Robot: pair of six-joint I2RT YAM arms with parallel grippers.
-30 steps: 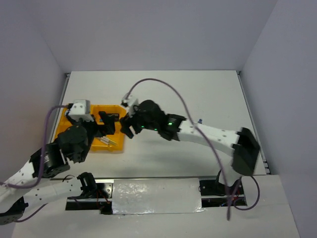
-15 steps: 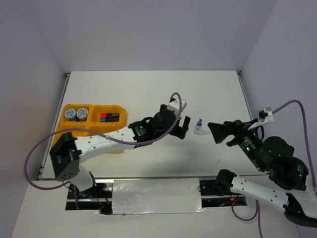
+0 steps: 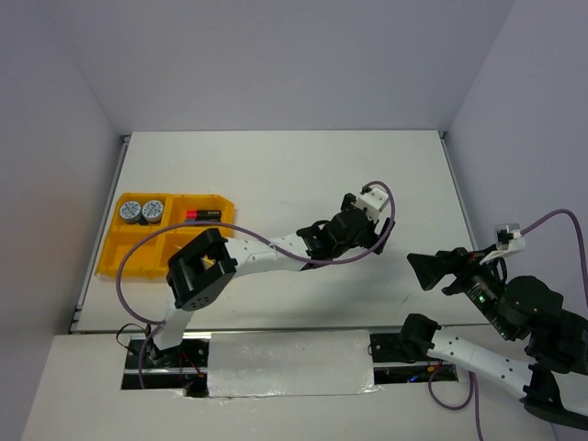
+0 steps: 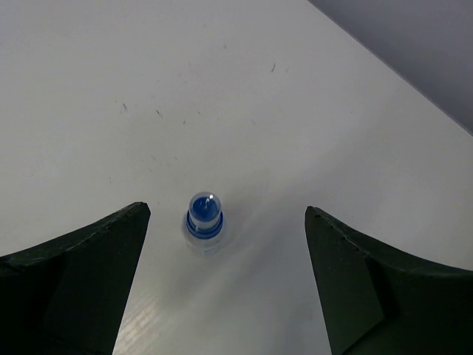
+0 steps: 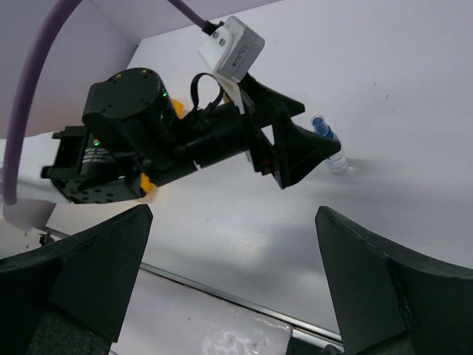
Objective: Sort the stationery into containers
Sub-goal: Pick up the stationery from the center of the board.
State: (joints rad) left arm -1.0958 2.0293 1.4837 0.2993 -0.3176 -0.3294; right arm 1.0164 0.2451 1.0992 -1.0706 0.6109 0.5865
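Note:
A small blue-capped bottle (image 4: 205, 218) stands upright on the white table. It is just beyond the open fingers of my left gripper (image 4: 227, 214), nearer the left finger and not touched. In the top view my left gripper (image 3: 371, 237) covers the bottle. The right wrist view shows the bottle (image 5: 327, 144) just past the left gripper's fingertips (image 5: 314, 151). My right gripper (image 3: 424, 269) is open and empty, high at the right, and its wrist view (image 5: 233, 214) shows bare table below. The yellow-orange tray (image 3: 118, 257) at the left holds two round tins (image 3: 141, 210) and markers (image 3: 204, 215).
The left arm (image 3: 276, 257) stretches across the table's middle from the tray side. Grey walls bound the table at the back and both sides. A metal rail (image 3: 276, 329) runs along the near edge.
My left gripper has moved right across the table and is now just short of the bottle. My right gripper has drawn back to the right and a little nearer the front edge.

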